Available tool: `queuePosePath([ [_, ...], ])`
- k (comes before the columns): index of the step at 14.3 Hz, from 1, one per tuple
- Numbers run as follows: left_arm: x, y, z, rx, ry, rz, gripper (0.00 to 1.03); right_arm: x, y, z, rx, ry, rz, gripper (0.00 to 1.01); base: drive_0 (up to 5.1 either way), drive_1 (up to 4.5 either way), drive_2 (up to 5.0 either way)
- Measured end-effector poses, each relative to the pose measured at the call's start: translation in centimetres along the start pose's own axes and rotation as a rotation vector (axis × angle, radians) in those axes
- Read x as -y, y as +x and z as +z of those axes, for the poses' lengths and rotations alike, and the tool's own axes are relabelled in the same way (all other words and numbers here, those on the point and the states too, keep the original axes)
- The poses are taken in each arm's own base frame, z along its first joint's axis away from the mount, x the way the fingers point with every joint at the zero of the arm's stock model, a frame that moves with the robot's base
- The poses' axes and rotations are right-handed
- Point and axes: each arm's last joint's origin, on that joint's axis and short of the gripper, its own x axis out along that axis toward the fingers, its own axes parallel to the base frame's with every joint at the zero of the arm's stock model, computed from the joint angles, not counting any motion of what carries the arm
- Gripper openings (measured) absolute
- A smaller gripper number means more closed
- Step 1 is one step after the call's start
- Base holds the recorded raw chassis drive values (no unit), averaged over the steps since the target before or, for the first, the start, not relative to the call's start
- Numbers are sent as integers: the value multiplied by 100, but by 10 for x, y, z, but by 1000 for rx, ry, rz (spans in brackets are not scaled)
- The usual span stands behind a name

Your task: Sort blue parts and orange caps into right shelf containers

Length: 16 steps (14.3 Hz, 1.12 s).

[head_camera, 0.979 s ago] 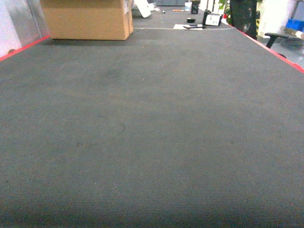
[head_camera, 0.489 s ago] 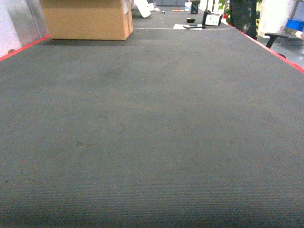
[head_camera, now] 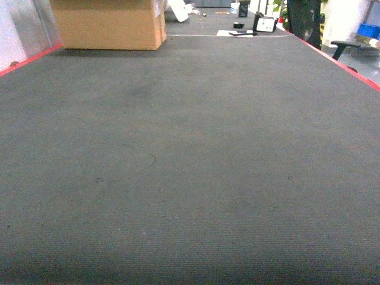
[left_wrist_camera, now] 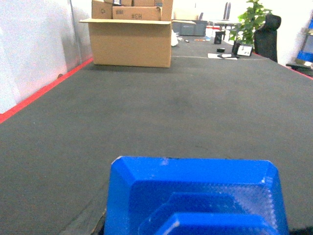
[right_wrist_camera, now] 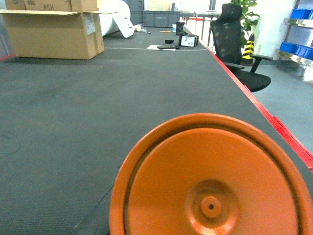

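Dark grey ribbed matting [head_camera: 196, 178] covers the long work surface from near edge to far, finely corded in texture and bordered on both long sides by a thin red strip [head_camera: 332, 59]. At the far left stands a brown cardboard box [head_camera: 110, 24], flat-sided and square-cornered, with more cartons stacked on it in the left wrist view. A black office chair [right_wrist_camera: 239, 44] sits off the right edge of the surface, with a green potted plant [left_wrist_camera: 249, 19] behind it. Small dark desk items [head_camera: 252, 25] lie at the far end, too small to make out.

Filling the bottom of the left wrist view is a blue part [left_wrist_camera: 193, 196], glossy moulded plastic with bevelled corners and a stepped recess in its face. Filling the bottom of the right wrist view is an orange cap [right_wrist_camera: 210, 178], a smooth round disc with a raised rim and a small central boss. Each sits directly in front of its camera, above the matting.

The jaws are most likely closed on the blue part and the orange cap, but the arms' poses cannot be told. Bright blue bins [right_wrist_camera: 296, 49] rest on shelving at the far right.
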Motion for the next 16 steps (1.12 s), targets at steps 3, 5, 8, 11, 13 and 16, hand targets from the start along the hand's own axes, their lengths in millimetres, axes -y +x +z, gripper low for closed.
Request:
queuePosePath([
  [3, 0, 0, -4, -31, -1, 0, 44, 0, -11, -1, 11, 0, 5, 45, 0, 0, 0],
  [5, 0, 0, -3, -25, -1, 0, 44, 0, -11, -4, -16, 0, 7, 45, 0, 0, 0],
  [8, 0, 0, -3, -26, -2, 0, 44, 0, -11, -3, -8, 0, 7, 45, 0, 0, 0],
  [11, 0, 0, -3, -26, -2, 0, 44, 0, -11, -3, -7, 0, 7, 45, 0, 0, 0],
  [13, 0, 0, -3, -26, -2, 0, 44, 0, -11, -3, -7, 0, 7, 45, 0, 0, 0],
  [16, 0, 0, -3, -26, -2, 0, 44, 0, -11, -3, -7, 0, 7, 45, 0, 0, 0],
])
